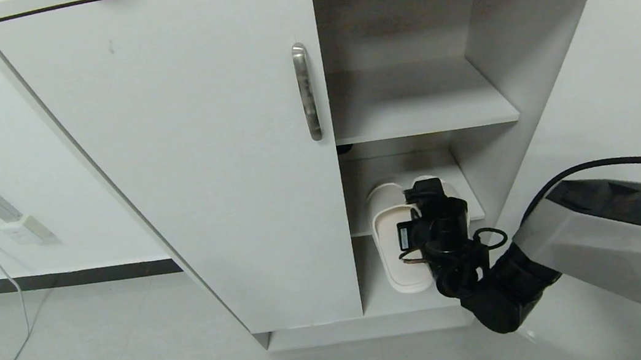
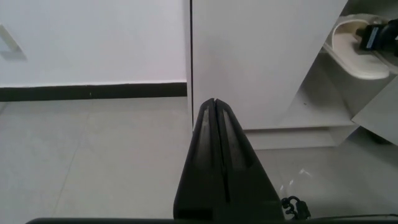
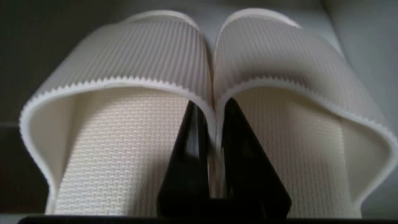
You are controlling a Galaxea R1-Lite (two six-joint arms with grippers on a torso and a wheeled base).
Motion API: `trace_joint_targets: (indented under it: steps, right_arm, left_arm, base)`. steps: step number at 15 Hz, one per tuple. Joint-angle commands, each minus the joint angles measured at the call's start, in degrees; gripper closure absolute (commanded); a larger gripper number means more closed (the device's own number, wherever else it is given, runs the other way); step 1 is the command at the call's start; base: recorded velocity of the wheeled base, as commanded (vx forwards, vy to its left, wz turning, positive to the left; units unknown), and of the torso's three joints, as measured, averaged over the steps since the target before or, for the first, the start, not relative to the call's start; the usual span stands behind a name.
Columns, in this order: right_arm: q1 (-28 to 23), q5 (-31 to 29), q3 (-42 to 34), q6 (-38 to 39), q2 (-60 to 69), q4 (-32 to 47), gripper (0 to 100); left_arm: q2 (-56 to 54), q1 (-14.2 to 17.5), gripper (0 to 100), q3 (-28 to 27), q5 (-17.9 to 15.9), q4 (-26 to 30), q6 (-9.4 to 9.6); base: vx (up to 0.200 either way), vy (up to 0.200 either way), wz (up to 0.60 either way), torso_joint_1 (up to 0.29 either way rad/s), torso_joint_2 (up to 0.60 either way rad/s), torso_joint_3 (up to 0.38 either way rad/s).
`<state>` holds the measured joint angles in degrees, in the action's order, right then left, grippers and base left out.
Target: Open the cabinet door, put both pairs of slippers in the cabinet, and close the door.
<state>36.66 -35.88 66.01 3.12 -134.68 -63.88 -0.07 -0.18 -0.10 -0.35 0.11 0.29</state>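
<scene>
Our right tool (image 3: 212, 109) clamps one slipper pair (image 3: 143, 62) over the cabinet shelf (image 1: 358, 206) beneath; second pair and shutting the door (image 1: 622, 72) likely remain.

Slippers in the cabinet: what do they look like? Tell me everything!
The slippers are a soft-looking cream pair, side by side, with ribbed straps and bumpy woven-looking soles. The right end effector pinches their inner strap edges together, low in the open cabinet, heels outward. Whether they rest on a shelf is unclear.

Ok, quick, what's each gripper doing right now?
Left gripper: closed, empty.
Right gripper: closed on the white slippers' inner straps.
</scene>
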Motion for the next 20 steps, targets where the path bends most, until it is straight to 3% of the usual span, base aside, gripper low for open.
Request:
trace_joint_targets:
  steps: [1,6,20]
  right_arm:
    - [-1.33,0.98,7.82,-0.22,-2.87,3.76,100]
    - [-3.79,1.51,21.97,-0.48,-5.33,15.19,100]
    - [-6.95,5.82,33.3,-2.33,-9.99,21.08,100]
  left_arm:
    - [0.07,0.01,100,0.01,0.0,-0.02,-0.03]
    - [0.07,0.01,100,0.01,0.0,-0.02,-0.12]
    - [0.07,0.01,100,0.01,0.0,-0.02,-0.03]
  base:
    - [0.0,0.0,0.0,0.0,0.0,0.0]
    - [0.0,0.0,0.0,0.0,0.0,0.0]
    - [0.0,0.0,0.0,0.0,0.0,0.0]
